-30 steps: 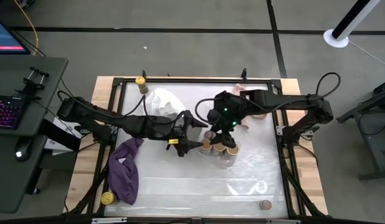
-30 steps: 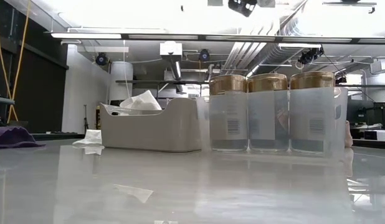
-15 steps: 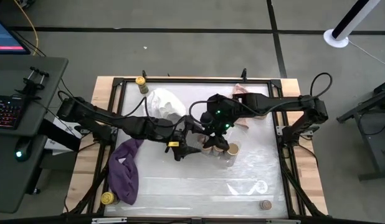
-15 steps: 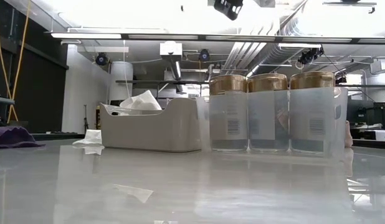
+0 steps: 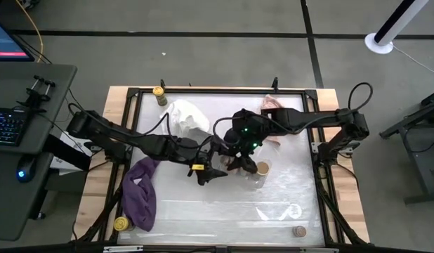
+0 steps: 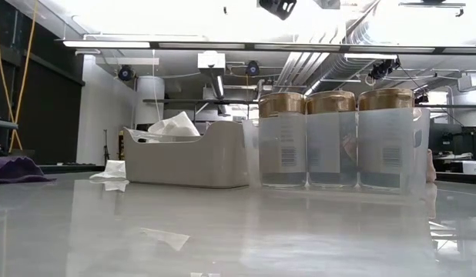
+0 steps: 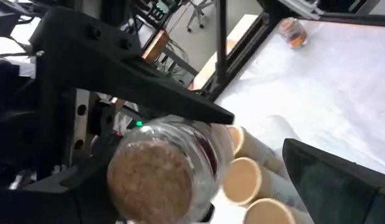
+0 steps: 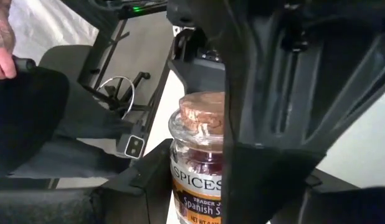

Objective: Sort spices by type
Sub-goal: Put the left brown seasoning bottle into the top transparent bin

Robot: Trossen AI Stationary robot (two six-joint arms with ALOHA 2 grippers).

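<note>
Near edge of the table: one yellow-lid jar (image 5: 121, 224) at the left corner, beside the purple cloth (image 5: 141, 190). A tiny brownish jar (image 5: 298, 230) sits at the right corner.

Mid-table: left gripper (image 5: 220, 160) has its fingers spread wide, holding nothing. It sits just beside the right gripper (image 5: 237, 156). The right one is pinching a small cork-topped jar (image 8: 199, 149), lifted off the table and close to the left gripper's spread fingers.

Next to them, three tan-top jars (image 6: 330, 138) stand upright in a tight row, touching each other.

Further back: grey tray (image 6: 184, 165) with a white cloth (image 6: 172, 125) in it, and a pink cloth (image 5: 273, 102) toward the right. The second yellow-lid jar (image 5: 159, 92) is at the far left corner.
</note>
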